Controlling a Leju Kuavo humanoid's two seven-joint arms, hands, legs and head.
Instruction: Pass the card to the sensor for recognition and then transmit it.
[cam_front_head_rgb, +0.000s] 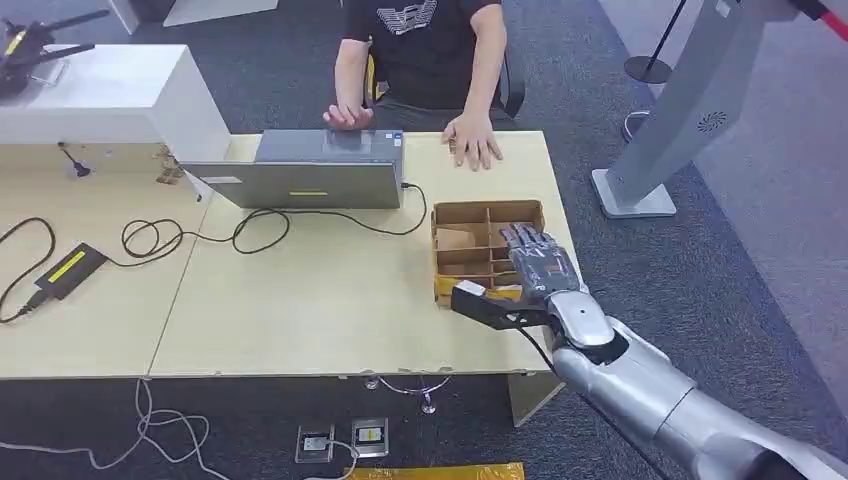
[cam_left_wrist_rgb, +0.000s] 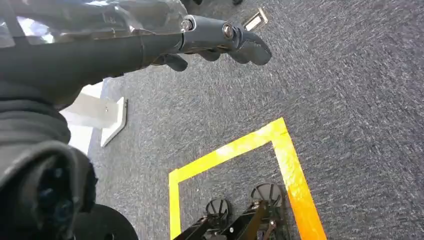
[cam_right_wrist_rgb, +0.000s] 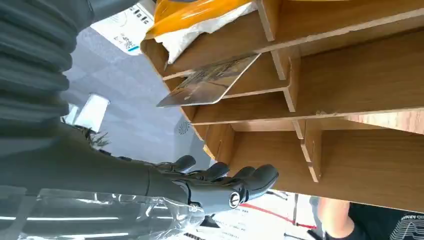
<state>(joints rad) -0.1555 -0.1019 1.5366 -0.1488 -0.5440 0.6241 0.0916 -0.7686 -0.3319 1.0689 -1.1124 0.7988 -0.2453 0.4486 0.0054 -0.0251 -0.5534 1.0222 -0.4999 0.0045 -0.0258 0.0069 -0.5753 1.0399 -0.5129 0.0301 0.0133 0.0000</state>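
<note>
- On the pale wood counter (cam_front_head_rgb: 300, 300), right side: brown cardboard box (cam_front_head_rgb: 452, 213), rectangular, split by thin dividers into compartments.
- Right robot hand (cam_front_head_rgb: 530, 262) over the box's right part, dark fingers (cam_right_wrist_rgb: 250, 178) stretched out and apart, grasping nothing; silver arm behind it.
- Card (cam_right_wrist_rgb: 210, 81) in the right wrist view: flat, thin, rounded corners, printed brownish picture face, glossy. Leans tilted in a compartment, propped on a divider edge, apart from the fingers.
- Yellow-and-white soft packet (cam_right_wrist_rgb: 200, 20) in the next compartment.
- Left robot hand (cam_left_wrist_rgb: 220, 42) hangs over grey carpet (cam_left_wrist_rgb: 350, 100) with yellow tape; fingers stretched out, nothing in them.
- Grey laptop (cam_front_head_rgb: 310, 170), matte lid, at the counter's far edge; black cable (cam_front_head_rgb: 250, 232) looping beside it.
- Person (cam_front_head_rgb: 420, 40) in a dark shirt sits behind, hands by the laptop.
</note>
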